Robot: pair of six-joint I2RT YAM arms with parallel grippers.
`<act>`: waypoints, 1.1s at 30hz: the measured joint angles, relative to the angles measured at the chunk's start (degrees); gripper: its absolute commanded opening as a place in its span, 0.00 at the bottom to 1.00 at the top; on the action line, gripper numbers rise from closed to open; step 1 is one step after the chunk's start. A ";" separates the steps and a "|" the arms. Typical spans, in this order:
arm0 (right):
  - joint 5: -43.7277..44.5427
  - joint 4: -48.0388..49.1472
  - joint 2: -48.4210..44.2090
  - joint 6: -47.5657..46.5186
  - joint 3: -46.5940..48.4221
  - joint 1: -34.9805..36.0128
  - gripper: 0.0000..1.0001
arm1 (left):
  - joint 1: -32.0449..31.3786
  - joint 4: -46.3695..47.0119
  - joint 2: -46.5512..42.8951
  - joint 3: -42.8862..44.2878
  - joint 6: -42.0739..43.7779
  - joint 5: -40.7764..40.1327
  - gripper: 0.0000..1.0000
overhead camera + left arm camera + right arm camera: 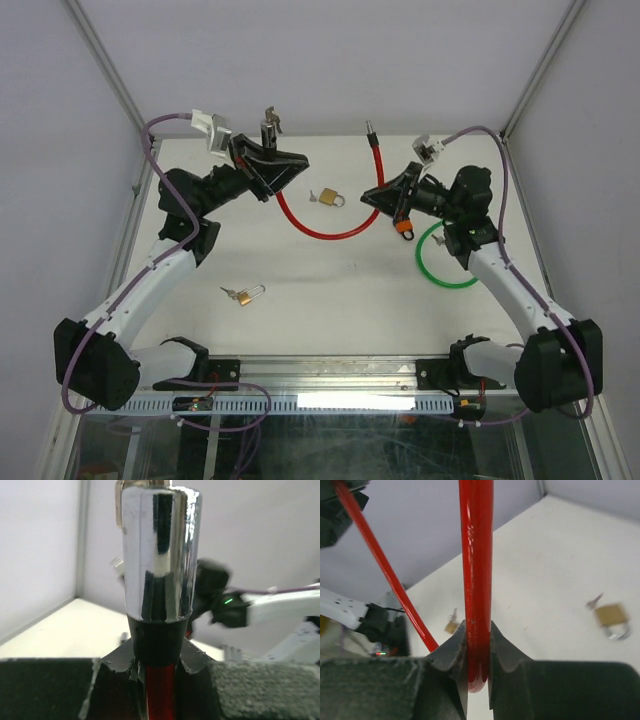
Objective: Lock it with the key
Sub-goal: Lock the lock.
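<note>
Looking down from above and behind the near edge, taking in the whole table (330,300); riding close on each wrist, sharing the red cable (318,233) across all three.

Over on the right of the white table (330,330) lies a green cable (437,273), curled in a loop. At its far-left end there's an orange piece (405,229), possibly the cable's own end fitting, though the view is too cramped to say. Left of the loop and a bit farther back, a brass padlock (328,198) lies flat with a key sticking out. Well to the loop's left and slightly nearer, a second brass padlock (246,294) also lies flat with its key in.
</note>
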 measured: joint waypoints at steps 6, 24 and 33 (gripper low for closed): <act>8.46 -24.90 -6.25 -28.83 14.71 9.79 0.00 | -2.10 -28.44 -2.25 8.26 22.56 -8.31 0.00; 18.91 -45.79 -1.38 -39.91 17.97 19.96 0.00 | -9.05 -50.38 2.19 9.01 42.84 -23.04 0.00; 17.68 -45.90 -1.53 -38.42 18.08 17.09 0.00 | -9.07 -50.49 2.19 8.76 44.92 -23.61 0.00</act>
